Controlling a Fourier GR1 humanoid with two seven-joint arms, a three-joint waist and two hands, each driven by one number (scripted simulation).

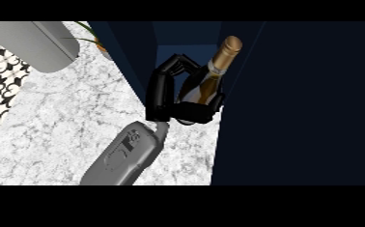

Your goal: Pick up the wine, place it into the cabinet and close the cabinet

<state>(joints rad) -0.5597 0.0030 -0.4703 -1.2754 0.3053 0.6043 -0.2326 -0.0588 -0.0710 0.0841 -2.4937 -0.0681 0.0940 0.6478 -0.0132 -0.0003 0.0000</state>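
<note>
Wine bottle (pixel 214 78) sits in the left hand (pixel 170 93), black fingers curled round its lower body, gold-foil neck tilted up toward the far right. Bottle and hand are at the mouth of the dark blue cabinet (pixel 299 105), above the marble counter (pixel 64 124). Far left, a grey cylindrical object shows.

Kitchen — white marbled desk (pixel 64 124), dark blue cabinet (pixel 299 100), potted plant (pixel 96 40) at the rear, patterned tile (pixel 10 76) — domestic setting
</note>
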